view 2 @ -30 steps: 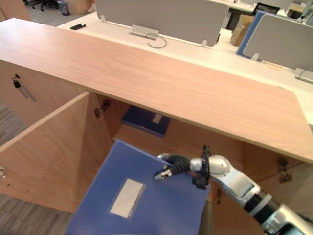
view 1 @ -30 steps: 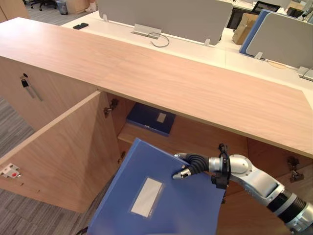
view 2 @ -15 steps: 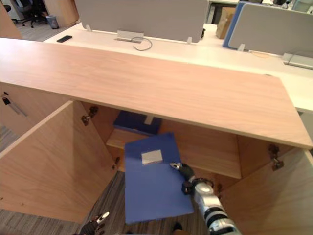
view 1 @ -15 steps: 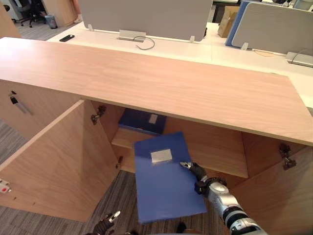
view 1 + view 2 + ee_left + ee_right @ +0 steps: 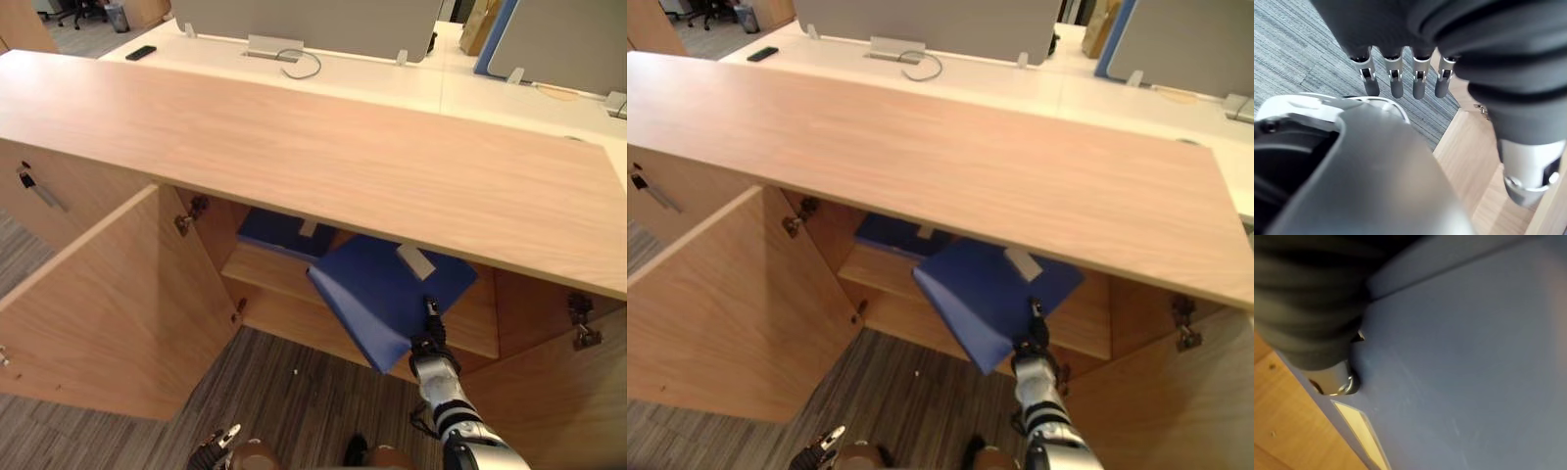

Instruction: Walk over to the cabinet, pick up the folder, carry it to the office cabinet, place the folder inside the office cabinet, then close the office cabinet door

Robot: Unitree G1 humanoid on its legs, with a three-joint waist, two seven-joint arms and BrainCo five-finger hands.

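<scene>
Flat blue plastic folder tilted halfway into the open light-wood office cabinet.
Its pale rectangular label is too small to read. The right hand reaches up to the folder's near edge; whether it grips, I cannot tell. The left hand hangs low over grey carpet, relaxed, holding nothing.

The folder is blue, with a pale label on its cover. A second folder is of a darker blue. The office cabinet is light wood with fine grain. The carpet is grey with thin stripes. The left hand is dark grey with silver on its fingers.
</scene>
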